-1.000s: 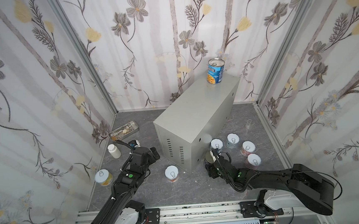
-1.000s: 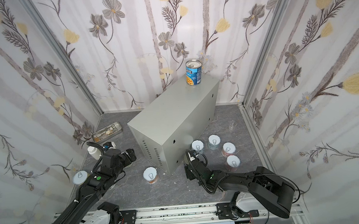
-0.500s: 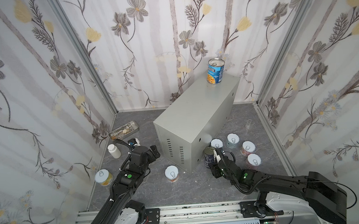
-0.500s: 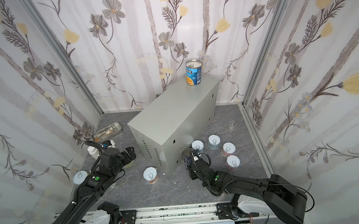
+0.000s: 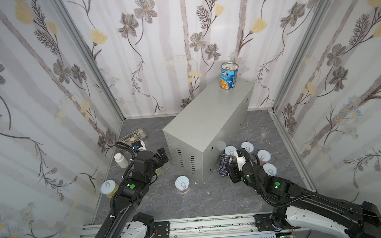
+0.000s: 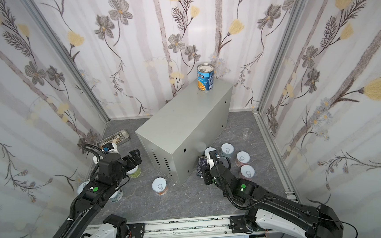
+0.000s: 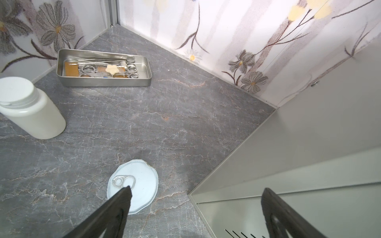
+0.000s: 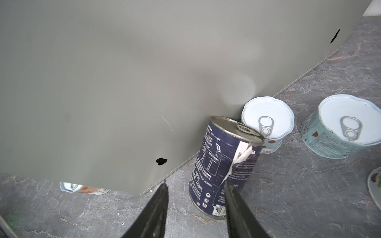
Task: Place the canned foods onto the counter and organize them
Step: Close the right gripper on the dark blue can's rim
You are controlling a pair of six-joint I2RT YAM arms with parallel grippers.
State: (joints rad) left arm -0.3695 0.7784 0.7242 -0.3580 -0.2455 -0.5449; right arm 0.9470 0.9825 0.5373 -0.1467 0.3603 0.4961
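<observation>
The counter [image 5: 207, 113] is a grey metal box with one blue tall can [image 5: 228, 76] upright on its far end. A dark navy can [image 8: 216, 164] leans tilted on the floor by the box's side. My right gripper [image 8: 195, 183] is just short of it, jaws narrowly apart over bare floor. One fingertip [image 8: 226, 185] overlaps the can's lower side. Several short pale-lidded cans [image 5: 247, 146] stand beyond. My left gripper [image 7: 196, 189] is wide open above another short can [image 7: 134, 185], by the box's vented end. Two more short cans [image 5: 182, 184] [image 5: 108, 187] stand in front.
A white plastic bottle [image 5: 120, 160] and a metal tray [image 7: 103, 70] of instruments sit by the left wall. A small clear glass [image 5: 265, 131] stands near the right wall. Flowered walls close in three sides.
The right gripper's jaws have narrowed and it has drawn back off the navy can, which now shows beside it. The left gripper has risen slightly.
</observation>
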